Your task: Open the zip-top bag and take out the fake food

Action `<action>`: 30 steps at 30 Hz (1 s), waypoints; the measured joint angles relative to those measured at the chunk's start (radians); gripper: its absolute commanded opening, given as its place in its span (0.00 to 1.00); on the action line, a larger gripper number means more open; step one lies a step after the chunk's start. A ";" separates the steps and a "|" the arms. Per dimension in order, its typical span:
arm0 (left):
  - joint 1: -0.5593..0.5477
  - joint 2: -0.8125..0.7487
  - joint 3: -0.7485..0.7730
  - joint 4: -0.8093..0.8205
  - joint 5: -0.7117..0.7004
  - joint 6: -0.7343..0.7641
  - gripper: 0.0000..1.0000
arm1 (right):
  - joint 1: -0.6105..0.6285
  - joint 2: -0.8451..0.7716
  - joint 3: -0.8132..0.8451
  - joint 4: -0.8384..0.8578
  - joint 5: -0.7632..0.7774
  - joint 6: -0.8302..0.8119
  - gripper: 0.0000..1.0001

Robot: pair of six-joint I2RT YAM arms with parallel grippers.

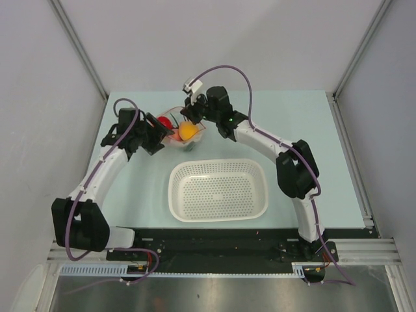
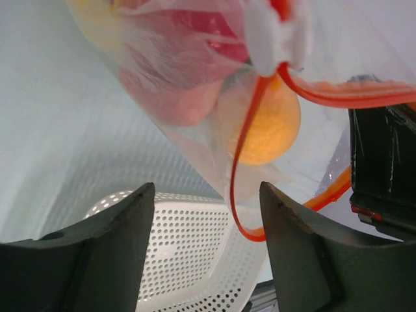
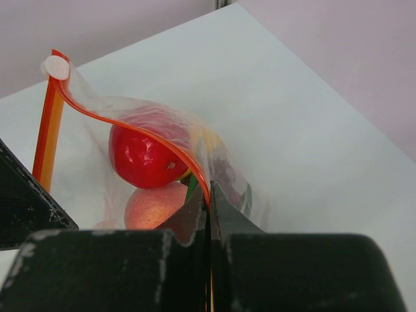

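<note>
zip-top bag [image 1: 184,134]: clear, crinkly pouch. hangs between the two grippers over the pale table [image 1: 312,117], just beyond the far rim of the white perforated basket [image 1: 221,192]. cannot tell whether its bottom touches the table. mouth parted: red-orange zip strip [image 3: 47,130] split into two runs, one arching across to the right claw, the other dropping straight toward the left one. white tab [image 3: 56,67] at the corner where the runs meet.

fake food: all inside the bag.
- red round fruit [image 3: 142,156]: high in the pouch, just under the arching strip.
- orange fruit [image 2: 266,127]: pressed against the clear wall, low in the pouch.
- pink fruit [image 2: 172,97]: beside the orange one, touching it.
- green sliver [image 3: 192,185]: barely shows behind the right fingers; too little to identify.

right gripper [image 3: 209,195]: clenched, fingers pressed together on the bag's rim at the zip strip.

left gripper [image 2: 205,188]: released, fingers spread apart with nothing pinched. sits at the bag's left edge in the top view. a loop of the strip shows in the gap between the fingers, with the basket behind.
</note>
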 measured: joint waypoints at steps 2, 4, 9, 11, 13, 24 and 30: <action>-0.001 0.017 0.000 0.011 0.002 -0.011 0.51 | -0.008 -0.001 -0.005 0.005 0.000 0.003 0.00; -0.001 0.030 0.000 0.032 0.009 -0.021 0.37 | -0.015 -0.002 -0.011 0.008 0.000 0.008 0.00; -0.002 0.093 0.055 0.029 0.009 -0.014 0.00 | -0.031 -0.013 -0.028 0.012 -0.001 0.018 0.00; -0.002 0.109 0.104 0.008 -0.004 0.010 0.00 | -0.037 -0.017 -0.034 0.012 -0.001 0.019 0.00; -0.003 0.109 0.144 -0.018 -0.025 0.025 0.00 | -0.042 -0.019 -0.035 0.017 -0.005 0.023 0.00; -0.008 0.150 0.522 -0.214 -0.212 0.212 0.00 | -0.081 -0.019 -0.050 0.118 -0.067 0.177 0.00; -0.010 0.193 0.564 -0.292 -0.253 0.290 0.00 | -0.081 -0.021 -0.112 0.211 -0.094 0.288 0.14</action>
